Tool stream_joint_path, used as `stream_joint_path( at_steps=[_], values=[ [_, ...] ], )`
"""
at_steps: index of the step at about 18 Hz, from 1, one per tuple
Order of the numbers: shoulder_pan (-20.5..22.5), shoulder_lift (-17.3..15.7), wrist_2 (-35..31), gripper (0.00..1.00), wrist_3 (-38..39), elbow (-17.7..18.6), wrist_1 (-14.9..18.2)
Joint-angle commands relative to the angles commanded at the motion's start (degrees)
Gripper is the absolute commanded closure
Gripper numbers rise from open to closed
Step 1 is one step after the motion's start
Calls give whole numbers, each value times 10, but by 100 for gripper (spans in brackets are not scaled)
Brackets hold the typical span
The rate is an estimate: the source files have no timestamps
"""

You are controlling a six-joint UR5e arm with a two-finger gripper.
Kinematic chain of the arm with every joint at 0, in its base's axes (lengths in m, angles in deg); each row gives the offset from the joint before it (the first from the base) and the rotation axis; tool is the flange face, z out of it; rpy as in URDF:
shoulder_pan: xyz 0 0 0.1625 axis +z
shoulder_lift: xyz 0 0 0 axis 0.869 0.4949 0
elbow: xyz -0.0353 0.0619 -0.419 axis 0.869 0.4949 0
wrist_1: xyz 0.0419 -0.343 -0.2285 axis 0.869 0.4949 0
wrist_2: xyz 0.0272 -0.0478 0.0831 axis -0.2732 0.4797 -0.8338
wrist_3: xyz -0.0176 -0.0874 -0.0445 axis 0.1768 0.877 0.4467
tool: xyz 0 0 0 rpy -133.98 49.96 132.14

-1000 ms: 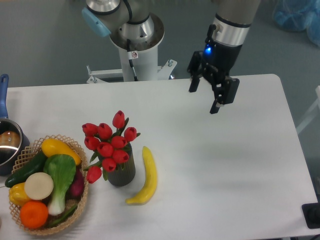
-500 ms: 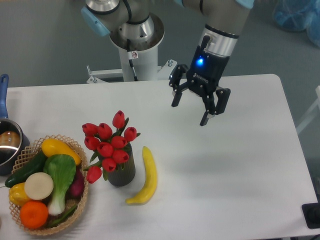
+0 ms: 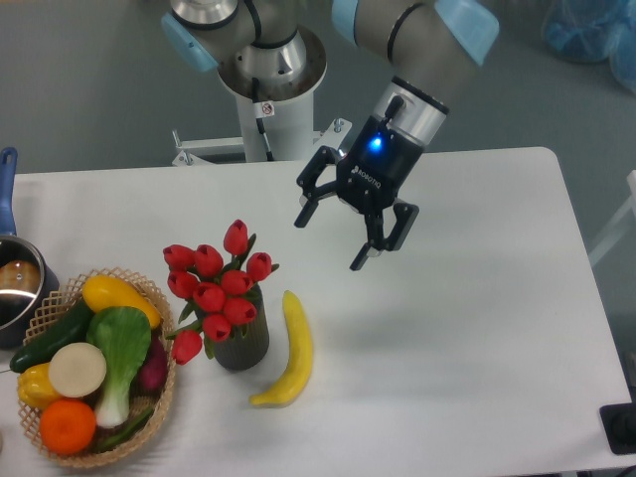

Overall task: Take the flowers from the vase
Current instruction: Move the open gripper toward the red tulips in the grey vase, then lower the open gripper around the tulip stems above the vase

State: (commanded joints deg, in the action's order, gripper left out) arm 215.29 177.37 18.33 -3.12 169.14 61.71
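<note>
The flowers point(image 3: 215, 286), a bunch of red tulip buds with green leaves, stand in the vase point(image 3: 242, 344), a short dark ribbed cylinder on the white table left of centre. My gripper point(image 3: 330, 241) hangs above the table to the upper right of the flowers, apart from them. It is open, its two black fingers spread wide with nothing between them.
A yellow banana point(image 3: 289, 350) lies just right of the vase. A wicker basket point(image 3: 139, 439) with vegetables and fruit sits at the front left. A metal pot point(image 3: 15, 288) with a blue handle is at the left edge. The robot's base point(image 3: 268, 94) stands behind the table.
My gripper has moved left and downward, from the back right of the table toward the flowers, and has tilted. It stays open. Flowers and vase have not moved.
</note>
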Motion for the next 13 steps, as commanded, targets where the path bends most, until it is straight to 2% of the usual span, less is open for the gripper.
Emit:
stream_joint_path(
  at_steps=[8,11,13],
  values=[
    [-4,19,0,0,-83,21,0],
    [-4,29,2,0,-93,24,1],
    [-5,32,10,0,-100,39,-5]
  ],
)
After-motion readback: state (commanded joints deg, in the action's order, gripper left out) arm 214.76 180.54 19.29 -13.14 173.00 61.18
